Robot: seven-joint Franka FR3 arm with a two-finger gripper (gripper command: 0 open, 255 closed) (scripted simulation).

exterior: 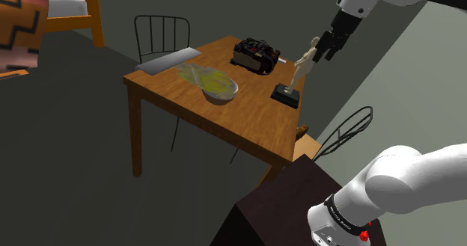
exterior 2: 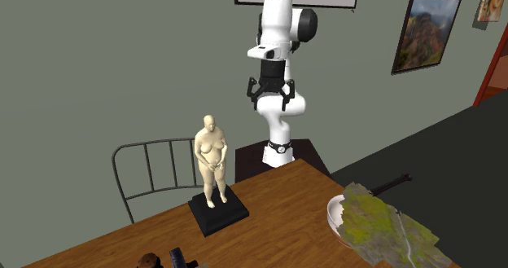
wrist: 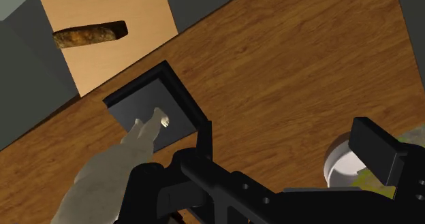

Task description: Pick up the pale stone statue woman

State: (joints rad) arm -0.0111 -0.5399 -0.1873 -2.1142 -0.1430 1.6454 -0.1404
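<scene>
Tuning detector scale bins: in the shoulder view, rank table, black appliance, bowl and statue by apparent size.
1. table, by far the largest.
2. black appliance: clearly larger in extent than the bowl.
3. bowl.
4. statue: tall but slim, it covers the least area.

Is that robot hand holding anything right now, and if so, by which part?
Nothing is held. The end effector hangs open near the head of the pale statue, fingers not clasping it; it stands upright on its black base on the table.
</scene>
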